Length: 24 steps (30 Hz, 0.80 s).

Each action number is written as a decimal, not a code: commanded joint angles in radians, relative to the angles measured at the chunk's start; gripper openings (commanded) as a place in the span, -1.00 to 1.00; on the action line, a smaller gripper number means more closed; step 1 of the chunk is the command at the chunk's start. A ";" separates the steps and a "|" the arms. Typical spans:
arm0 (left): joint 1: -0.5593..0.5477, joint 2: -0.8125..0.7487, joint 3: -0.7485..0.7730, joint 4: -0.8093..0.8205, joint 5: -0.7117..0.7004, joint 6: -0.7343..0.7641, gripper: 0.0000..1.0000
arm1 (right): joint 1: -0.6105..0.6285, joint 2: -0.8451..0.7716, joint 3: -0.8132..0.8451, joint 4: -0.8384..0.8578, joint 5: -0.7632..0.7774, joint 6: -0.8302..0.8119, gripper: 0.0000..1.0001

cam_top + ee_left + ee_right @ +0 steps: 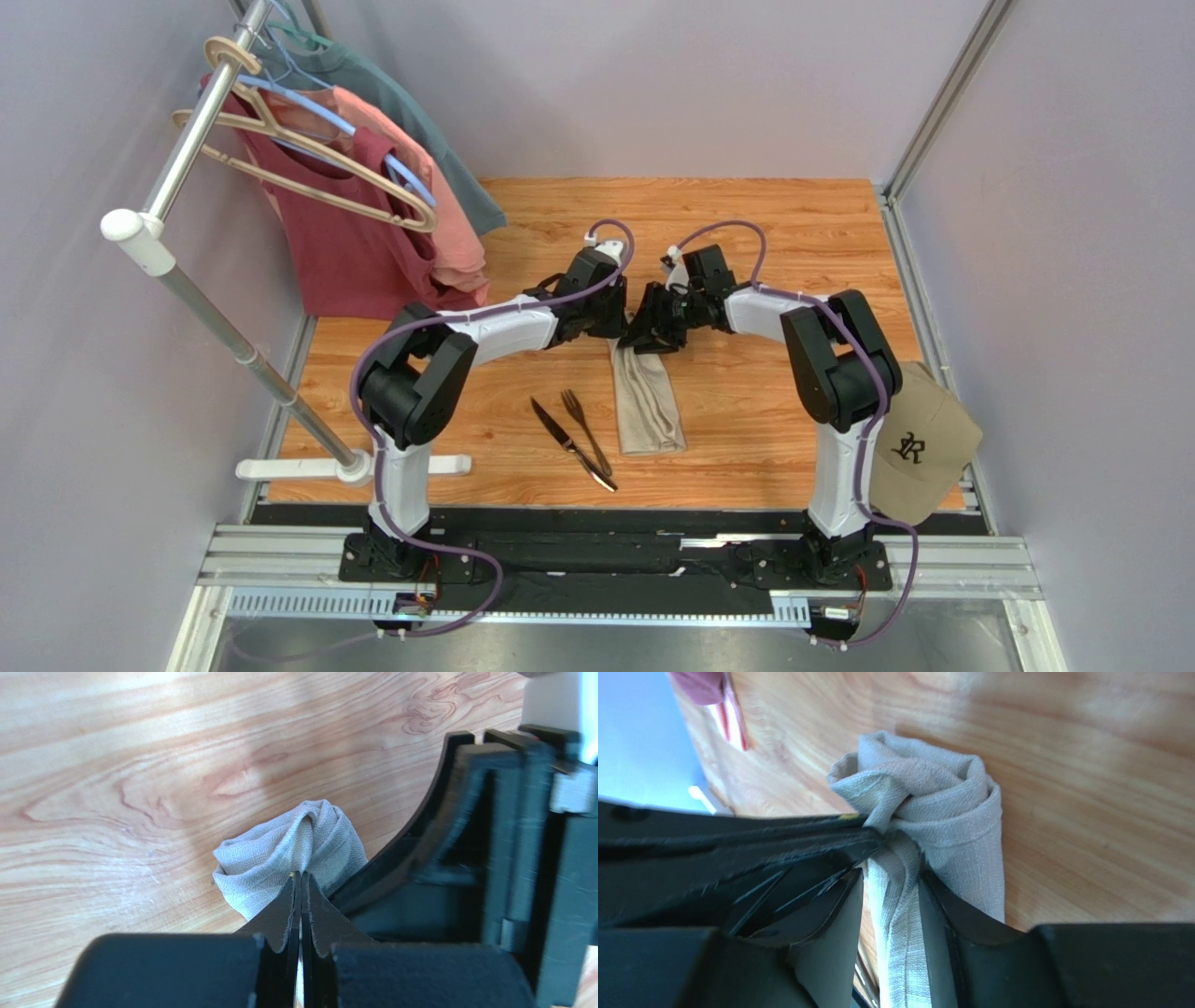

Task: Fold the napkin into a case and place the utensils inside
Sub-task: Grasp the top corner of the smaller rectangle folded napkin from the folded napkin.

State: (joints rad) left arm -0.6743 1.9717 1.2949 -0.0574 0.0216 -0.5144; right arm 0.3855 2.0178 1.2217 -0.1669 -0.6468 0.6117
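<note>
Here, both arms meet at the far end of the napkin (648,399), which lies as a narrow strip at the middle of the surface (786,420). Our left fingers (281,913) are clenched on that far end, and the cloth puffs out in a twisted bunch just past their tips. Our right fingers (833,931) stand parted, with a band of cloth running loosely between them. The fork (575,413) and knife (551,420) lie side by side just left of the strip, not touching it.

The step in hand, as we judge it, is setting the far fold of the case. To do it well, we would draw the right fingers off along the band, not across it, so neither pad snags the cloth and pulls the fold open. The left pinch should hold until the right side is clear. Then it should lower and lay the bunch flat rather than drop it, since a twisted end will spring back and may close the pocket. We would also avoid dragging the strip sideways towards the utensils, which need a straight, flat mouth to slide into.
</note>
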 commanded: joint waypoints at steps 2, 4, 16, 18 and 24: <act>-0.007 -0.046 -0.022 0.044 0.066 -0.064 -1.00 | -0.020 -0.065 -0.071 0.246 -0.117 0.114 -0.15; -0.008 -0.054 -0.029 0.045 0.063 -0.067 -1.00 | -0.033 -0.073 -0.103 0.289 -0.120 0.140 -0.14; -0.007 -0.070 -0.045 0.051 0.116 -0.088 -1.00 | -0.057 -0.019 -0.159 0.414 -0.149 0.227 -0.94; -0.007 -0.071 -0.042 0.051 0.129 -0.095 -1.00 | -0.054 0.004 -0.156 0.423 -0.157 0.243 -0.97; -0.008 -0.056 -0.042 0.084 0.173 -0.131 -1.00 | -0.002 0.041 -0.103 0.330 -0.125 0.185 -0.96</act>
State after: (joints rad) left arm -0.6662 1.9549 1.2549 -0.0135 0.1024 -0.5987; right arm 0.3386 2.0342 1.0634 0.1699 -0.7872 0.8257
